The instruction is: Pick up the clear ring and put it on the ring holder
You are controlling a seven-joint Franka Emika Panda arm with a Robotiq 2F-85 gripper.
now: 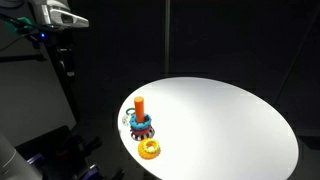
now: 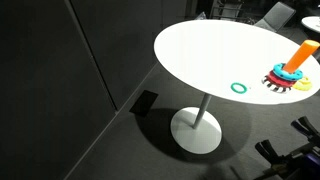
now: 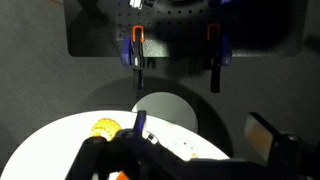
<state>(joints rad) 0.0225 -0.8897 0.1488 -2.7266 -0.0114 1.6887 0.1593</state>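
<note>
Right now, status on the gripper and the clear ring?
Gripper open, empty, well off the table. Clear ring flat on table, apart from ring holder. Yellow ring loose beside holder.

One ring holder [image 1: 140, 106], one yellow ring [image 1: 151, 149], one teal ring [image 2: 238, 87] (one table [image 1: 235, 110]).

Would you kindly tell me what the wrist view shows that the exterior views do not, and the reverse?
Only the wrist view shows the pincer clearly, fingers apart. Only an exterior view shows the teal ring. Both share the white round table and the yellow-orange doughnut ring.
</note>
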